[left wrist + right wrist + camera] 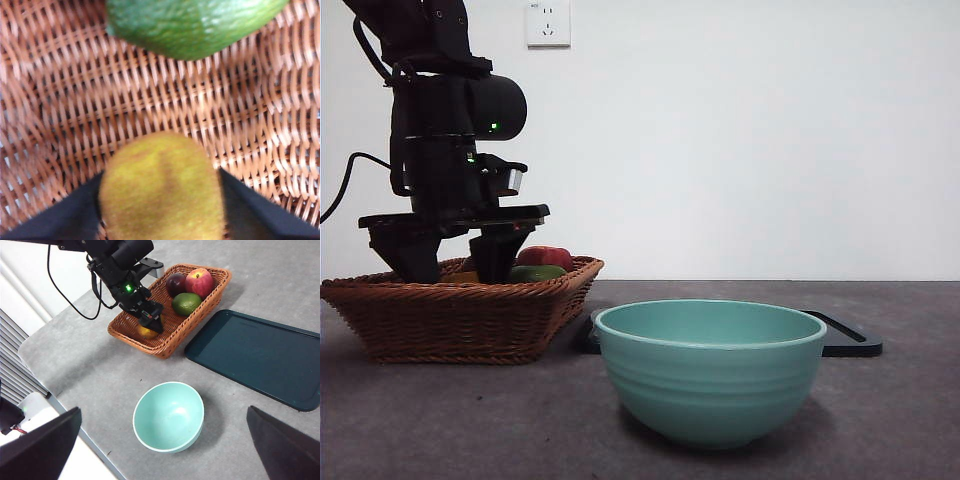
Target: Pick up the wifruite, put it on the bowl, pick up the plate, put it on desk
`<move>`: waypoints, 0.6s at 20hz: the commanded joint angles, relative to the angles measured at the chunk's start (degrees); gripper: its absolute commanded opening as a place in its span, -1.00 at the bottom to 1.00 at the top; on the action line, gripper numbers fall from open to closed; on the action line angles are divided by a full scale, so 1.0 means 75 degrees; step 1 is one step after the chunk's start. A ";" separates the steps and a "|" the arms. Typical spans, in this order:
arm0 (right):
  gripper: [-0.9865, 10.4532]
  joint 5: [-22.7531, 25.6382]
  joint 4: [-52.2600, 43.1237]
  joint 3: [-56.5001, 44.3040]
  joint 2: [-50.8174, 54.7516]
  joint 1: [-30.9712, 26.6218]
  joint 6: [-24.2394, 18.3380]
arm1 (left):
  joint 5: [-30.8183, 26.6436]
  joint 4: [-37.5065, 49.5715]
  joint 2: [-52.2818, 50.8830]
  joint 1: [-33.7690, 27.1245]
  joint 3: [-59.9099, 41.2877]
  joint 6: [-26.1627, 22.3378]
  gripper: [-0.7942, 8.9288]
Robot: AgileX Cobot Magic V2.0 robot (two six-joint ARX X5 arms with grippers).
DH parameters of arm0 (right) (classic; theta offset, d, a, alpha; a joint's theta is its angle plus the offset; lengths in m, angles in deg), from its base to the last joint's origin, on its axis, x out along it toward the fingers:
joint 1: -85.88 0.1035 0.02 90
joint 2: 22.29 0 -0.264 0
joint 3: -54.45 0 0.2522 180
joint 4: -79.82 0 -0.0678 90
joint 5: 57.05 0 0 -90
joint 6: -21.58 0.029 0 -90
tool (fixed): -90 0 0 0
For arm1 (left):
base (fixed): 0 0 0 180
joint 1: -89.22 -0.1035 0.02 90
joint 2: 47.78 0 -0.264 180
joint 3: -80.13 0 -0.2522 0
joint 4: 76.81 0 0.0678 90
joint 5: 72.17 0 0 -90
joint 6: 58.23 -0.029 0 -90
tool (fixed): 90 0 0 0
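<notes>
The wifruite (160, 190), round and yellow-orange, lies on the floor of the wicker basket (460, 315). My left gripper (455, 262) reaches down into the basket, and its two black jaws close in on the wifruite from both sides. The right wrist view shows this gripper (149, 322) over the wifruite (146, 331) at the basket's near end. The mint-teal bowl (710, 370) stands empty on the desk (470, 420), apart from the basket. My right gripper (162, 412) is open and empty, raised off to the side of the bowl (169, 416).
The basket (200, 310) also holds a green fruit (186, 303), a red apple (200, 282) and a dark plum (175, 284). A flat dark tray (255, 355) lies empty beside the basket, behind the bowl. The table edge runs near the bowl.
</notes>
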State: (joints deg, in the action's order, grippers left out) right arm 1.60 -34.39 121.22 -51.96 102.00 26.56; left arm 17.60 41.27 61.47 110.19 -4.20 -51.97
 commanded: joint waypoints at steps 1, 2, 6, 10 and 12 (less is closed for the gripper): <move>0.24 -0.0020 -0.0076 0.0146 -0.0020 0.0038 0.0070 | -0.0050 0.0020 0.0210 0.0006 0.0172 -0.0119 -0.35; 0.24 -0.0020 -0.0076 0.0146 -0.0020 0.0038 0.0070 | -0.0050 0.0026 0.0210 0.0006 0.0172 -0.0119 -0.35; 0.24 -0.0020 -0.0076 0.0146 -0.0020 0.0038 0.0067 | -0.0050 -0.0437 0.0207 -0.0003 0.0536 -0.0119 -0.34; 0.24 -0.0020 -0.0073 0.0146 -0.0020 0.0038 0.0067 | 0.0009 -0.1472 0.0035 0.0023 0.1376 -0.0134 -0.35; 0.24 -0.0020 -0.0073 0.0146 -0.0020 0.0038 0.0064 | 0.0187 -0.1655 -0.0309 0.0099 0.1501 -0.0143 -0.35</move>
State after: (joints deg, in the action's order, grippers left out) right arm 1.60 -34.39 121.22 -51.96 102.00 26.56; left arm 18.63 28.79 59.76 110.45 5.37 -52.63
